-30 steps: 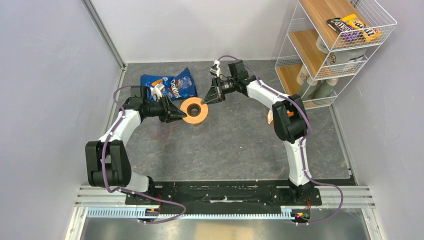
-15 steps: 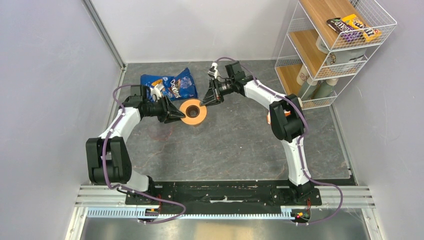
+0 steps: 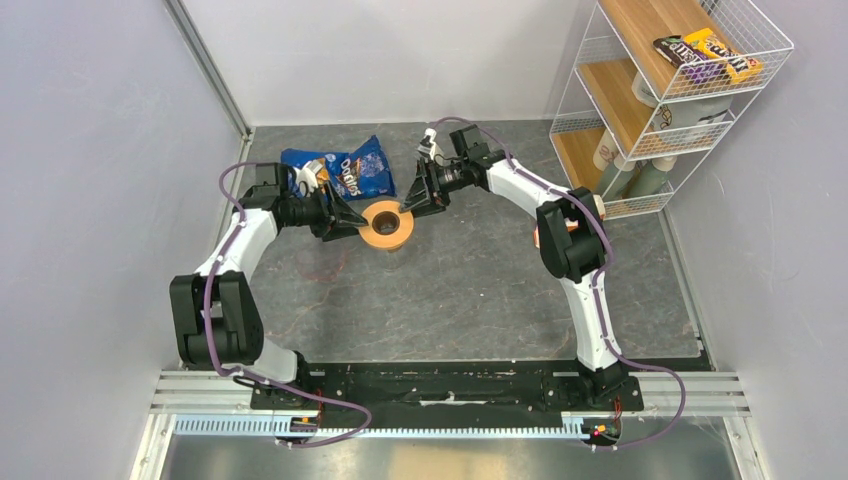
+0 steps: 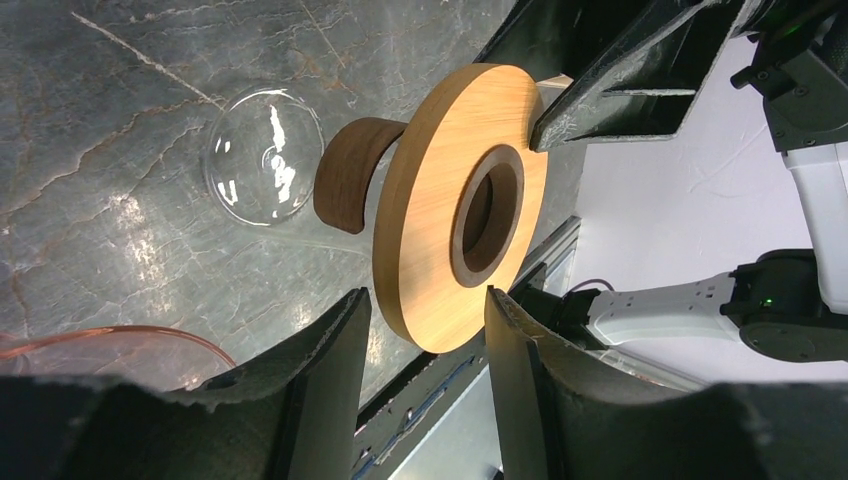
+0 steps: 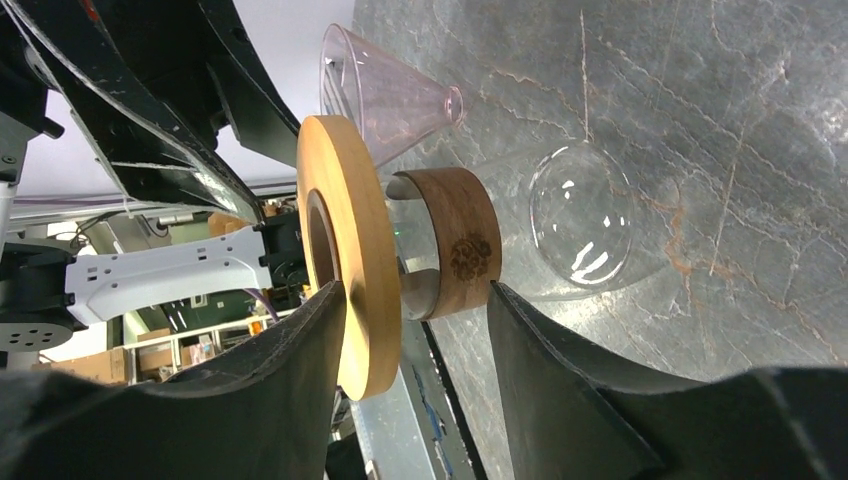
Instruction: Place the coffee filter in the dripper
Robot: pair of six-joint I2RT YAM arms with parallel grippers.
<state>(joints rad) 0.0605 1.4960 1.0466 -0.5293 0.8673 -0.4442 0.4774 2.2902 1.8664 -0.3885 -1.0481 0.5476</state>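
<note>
Left gripper [image 4: 428,300] and right gripper [image 5: 415,292] widened to open, dripper [image 4: 430,190] rim between each

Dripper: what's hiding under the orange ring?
Under the dripper is a brown collar, and below that a round clear glass. From above, the dripper covers nearly all of both, so only the wrist cameras show them.

"Doritos" lettering on the blue chip bag [image 3: 340,172] at upper centre of the overhead view, candy packs [image 3: 708,55] on the wire shelf [image 3: 770,45] at upper right, print too small to read, dark stamped emblem on the dripper's brown collar [image 5: 462,255], illegible
</note>
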